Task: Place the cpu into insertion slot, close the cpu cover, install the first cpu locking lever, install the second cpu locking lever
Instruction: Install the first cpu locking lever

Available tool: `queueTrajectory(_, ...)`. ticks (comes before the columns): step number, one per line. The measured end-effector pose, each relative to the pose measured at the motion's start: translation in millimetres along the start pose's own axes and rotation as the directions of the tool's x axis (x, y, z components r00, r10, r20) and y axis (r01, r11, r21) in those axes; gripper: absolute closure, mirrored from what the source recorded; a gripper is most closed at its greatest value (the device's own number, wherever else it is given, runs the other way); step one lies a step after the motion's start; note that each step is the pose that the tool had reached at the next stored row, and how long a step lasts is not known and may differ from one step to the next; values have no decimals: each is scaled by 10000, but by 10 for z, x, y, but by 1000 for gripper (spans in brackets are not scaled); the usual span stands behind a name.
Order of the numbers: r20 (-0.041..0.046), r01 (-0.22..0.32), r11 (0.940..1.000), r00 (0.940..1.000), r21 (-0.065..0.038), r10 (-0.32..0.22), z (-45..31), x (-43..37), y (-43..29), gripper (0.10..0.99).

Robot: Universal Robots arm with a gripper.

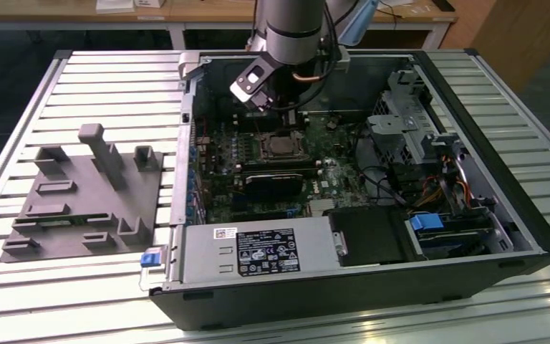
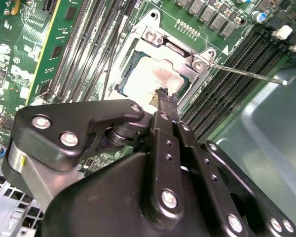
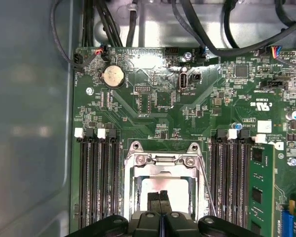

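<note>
The cpu [image 2: 148,74] [image 3: 153,183] lies flat in the insertion slot [image 1: 280,147] on the green board, its silver top showing. The cpu cover [image 2: 187,69] [image 3: 160,169] lies down around it as a silver frame. My gripper [image 2: 163,95] [image 3: 161,200] [image 1: 277,115] is shut with nothing between its fingers. Its tips sit right over the cpu's top near one edge of the window; whether they touch it I cannot tell. A thin metal locking lever [image 2: 246,73] [image 3: 207,190] stands out free beside the socket.
Long black memory slots [image 3: 96,177] [image 3: 232,177] flank the socket. A black block [image 1: 270,183] sits nearer the power supply [image 1: 241,251]. Cables and a drive cage [image 1: 409,122] fill the case at the exterior view's right. A grey fixture [image 1: 84,193] lies outside it at the left.
</note>
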State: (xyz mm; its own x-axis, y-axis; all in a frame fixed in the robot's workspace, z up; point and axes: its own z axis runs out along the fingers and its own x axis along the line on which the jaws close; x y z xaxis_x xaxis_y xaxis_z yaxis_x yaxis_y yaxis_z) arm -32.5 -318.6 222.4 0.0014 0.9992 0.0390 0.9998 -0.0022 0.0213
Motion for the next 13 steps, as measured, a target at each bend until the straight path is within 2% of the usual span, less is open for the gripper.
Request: queueTrajectory(13, 0, 0, 10000, 10000, 0, 0, -206, 8, 4, 980)
